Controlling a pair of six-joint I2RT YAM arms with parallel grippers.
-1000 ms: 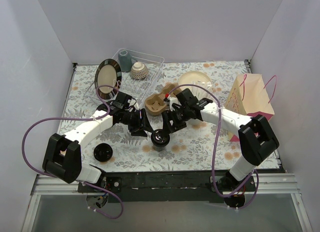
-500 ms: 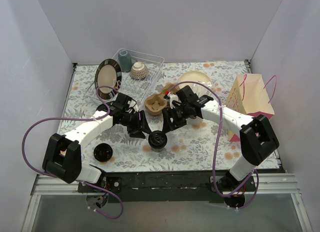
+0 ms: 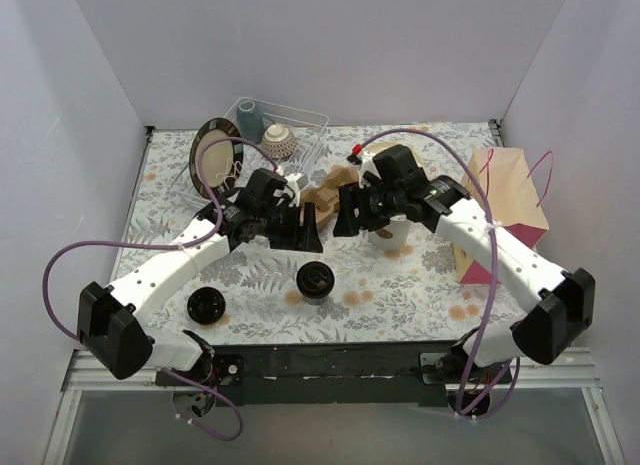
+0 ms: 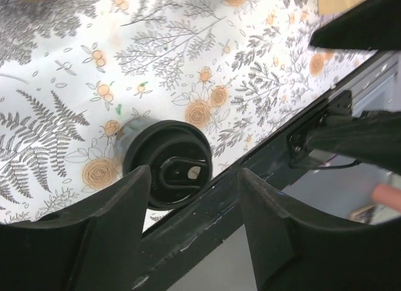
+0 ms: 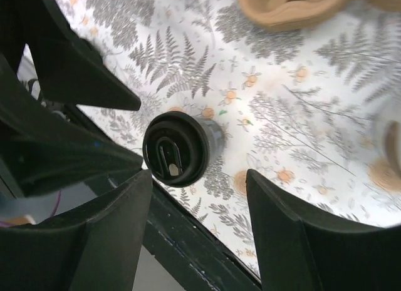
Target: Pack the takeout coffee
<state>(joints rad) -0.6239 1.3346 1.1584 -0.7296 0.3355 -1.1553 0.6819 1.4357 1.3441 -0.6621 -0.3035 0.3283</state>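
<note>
Your two arms lean in over the bench (image 3: 400, 285), wrists high, left jaws and right jaws facing each other, both parted wide and empty. The takeout coffee (image 3: 316, 281) stands upright on the bench below and between them, long axis vertical, black lid (image 4: 168, 172) up. The dark round thing (image 3: 205, 305) behind the left jaws is not another; it lies flat on the bench.

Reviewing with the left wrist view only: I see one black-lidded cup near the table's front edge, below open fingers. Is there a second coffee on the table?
Observer: No. A flat black lid or dish lies left of the cup you see, also near the front edge.
Operator: Is the right gripper carrying anything?
Observer: No. The right gripper is open and empty, above that same cup.
Operator: Where is the bag?
Observer: A paper bag sits at the right side of the table.
</note>
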